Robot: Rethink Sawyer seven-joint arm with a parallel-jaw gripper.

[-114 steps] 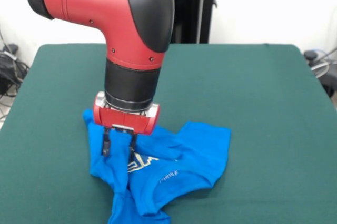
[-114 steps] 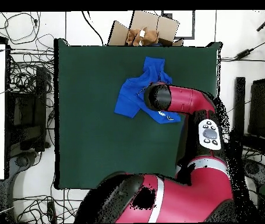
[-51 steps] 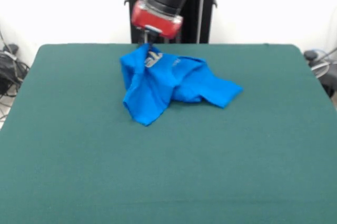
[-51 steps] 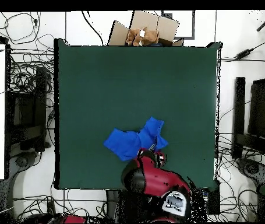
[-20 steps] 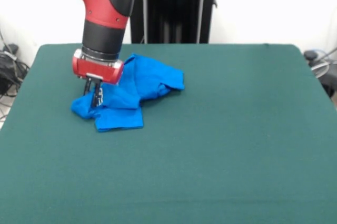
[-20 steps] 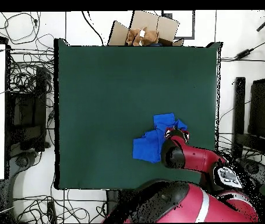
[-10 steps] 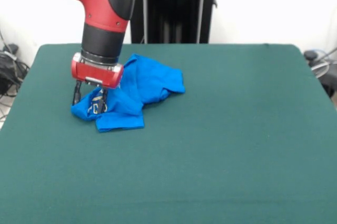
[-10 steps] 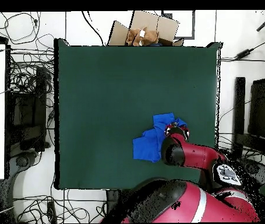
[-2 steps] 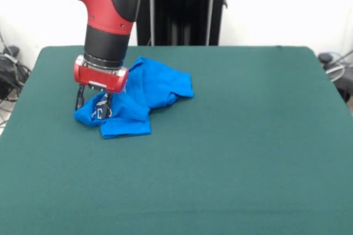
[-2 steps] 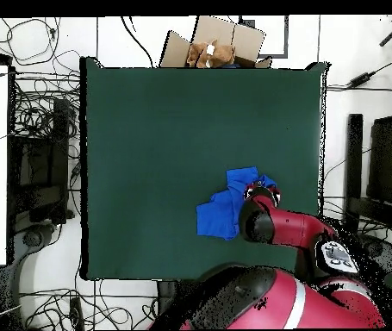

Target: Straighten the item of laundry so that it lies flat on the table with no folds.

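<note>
1. Lying bunched on the table [image 9: 248, 152], the item of laundry [image 9: 149, 89] sits toward the left and far side in the front view, folded over itself in several layers.
2. The gripper [image 9: 94, 101] hangs over the shirt's left end, its two fingers spread apart with a fold of blue cloth and some white lettering showing between them.
3. In the overhead view the shirt [image 10: 220, 211] lies beside the red arm, low and right of the table's [image 10: 147, 129] middle.
4. A cardboard box [image 10: 220, 43] sits beyond the table's top edge there.

The T-shirt [image 9: 135, 98] lies bunched on the table [image 9: 231, 152], toward its far left in the front view. The gripper [image 9: 94, 102] stands over the shirt's left end, seemingly just above the cloth.
</note>
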